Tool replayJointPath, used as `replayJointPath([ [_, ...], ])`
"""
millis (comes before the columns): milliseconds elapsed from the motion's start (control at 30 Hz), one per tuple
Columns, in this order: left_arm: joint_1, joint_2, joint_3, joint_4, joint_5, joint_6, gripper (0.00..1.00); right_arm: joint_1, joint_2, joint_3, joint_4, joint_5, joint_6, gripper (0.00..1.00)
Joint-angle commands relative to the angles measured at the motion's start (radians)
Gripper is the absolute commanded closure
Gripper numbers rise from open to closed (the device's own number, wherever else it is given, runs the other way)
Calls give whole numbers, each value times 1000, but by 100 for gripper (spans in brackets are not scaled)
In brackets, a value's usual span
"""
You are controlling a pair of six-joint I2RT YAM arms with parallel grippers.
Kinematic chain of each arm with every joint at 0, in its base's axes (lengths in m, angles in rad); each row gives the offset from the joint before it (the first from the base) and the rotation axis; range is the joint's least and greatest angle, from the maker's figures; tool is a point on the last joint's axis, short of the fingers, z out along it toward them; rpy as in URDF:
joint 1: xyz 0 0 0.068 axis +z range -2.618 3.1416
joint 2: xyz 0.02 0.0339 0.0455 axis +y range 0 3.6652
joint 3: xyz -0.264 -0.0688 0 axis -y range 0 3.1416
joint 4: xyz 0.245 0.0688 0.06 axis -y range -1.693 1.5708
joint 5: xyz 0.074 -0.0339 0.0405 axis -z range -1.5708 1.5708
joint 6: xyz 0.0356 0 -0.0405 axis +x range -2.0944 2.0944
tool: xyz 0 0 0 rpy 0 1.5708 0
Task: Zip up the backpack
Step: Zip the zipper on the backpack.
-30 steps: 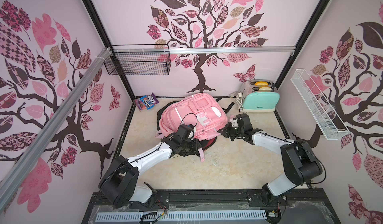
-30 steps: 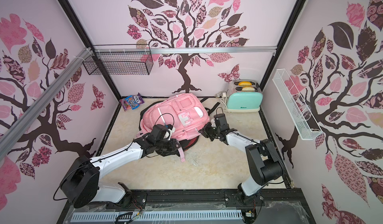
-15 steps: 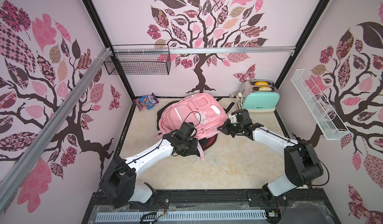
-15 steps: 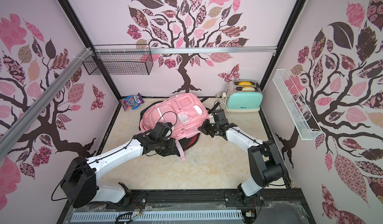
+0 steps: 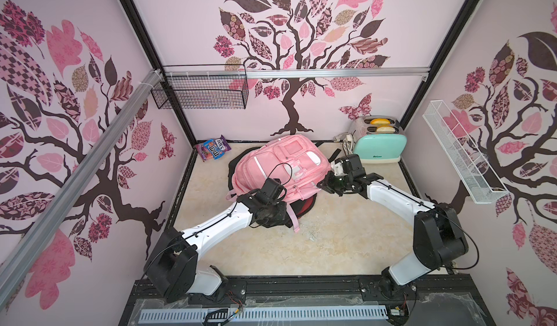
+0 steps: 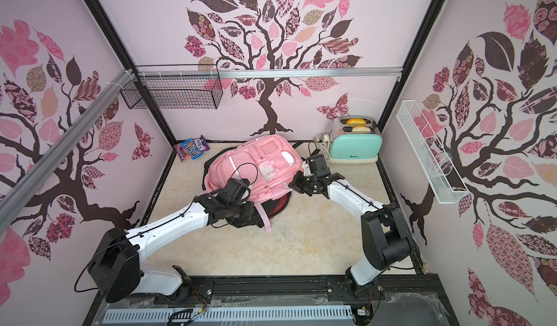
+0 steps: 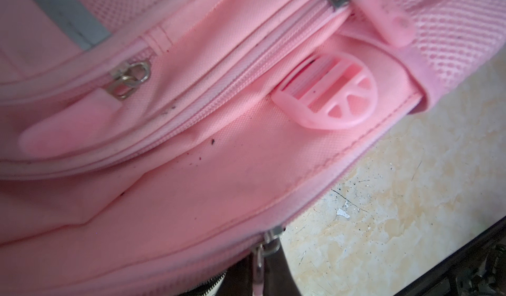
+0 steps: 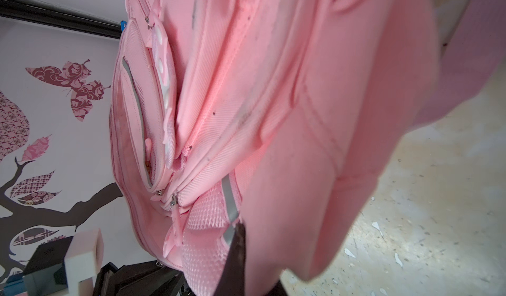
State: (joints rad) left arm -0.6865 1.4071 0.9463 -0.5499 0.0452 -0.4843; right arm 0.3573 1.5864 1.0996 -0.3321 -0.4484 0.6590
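Observation:
The pink backpack (image 5: pixel 280 164) (image 6: pixel 256 164) lies flat on the tabletop, toward the back. At its near edge my left gripper (image 5: pixel 281 216) (image 6: pixel 250 216) is shut on a metal zipper pull (image 7: pixel 258 261), seen in the left wrist view between my dark fingers (image 7: pixel 279 275). The zipper above it (image 7: pixel 232 89) runs closed. At the backpack's right side my right gripper (image 5: pixel 324 185) (image 6: pixel 294 185) is shut on a fold of the pink fabric (image 8: pixel 287 212), next to a mesh pocket (image 8: pixel 202 253). One dark finger (image 8: pixel 235 253) shows there.
A mint toaster (image 5: pixel 379 149) with its cord stands at the back right. A candy bag (image 5: pixel 212 149) lies in the back left corner. A black wire basket (image 5: pixel 200 89) and a white wire rack (image 5: pixel 461 155) hang on the walls. The backpack's own dark back side (image 5: pixel 304 207) lies under its pink front.
My right gripper has drawn slightly back and up with the backpack's side still in it. The left gripper has barely shifted and stays shut.

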Motion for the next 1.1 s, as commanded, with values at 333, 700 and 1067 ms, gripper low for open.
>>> replayJointPath([
  [333, 93, -83, -72, -52, 27, -31, 100, -49, 116, 184, -41, 104, -59, 100],
  [700, 50, -82, -119, 112, 207, -55, 100, -51, 223, 257, 40, -45, -16, 97],
  [1067, 28, -53, -136, 260, 305, -103, 100, -28, 61, -32, 150, -40, 201, 35],
])
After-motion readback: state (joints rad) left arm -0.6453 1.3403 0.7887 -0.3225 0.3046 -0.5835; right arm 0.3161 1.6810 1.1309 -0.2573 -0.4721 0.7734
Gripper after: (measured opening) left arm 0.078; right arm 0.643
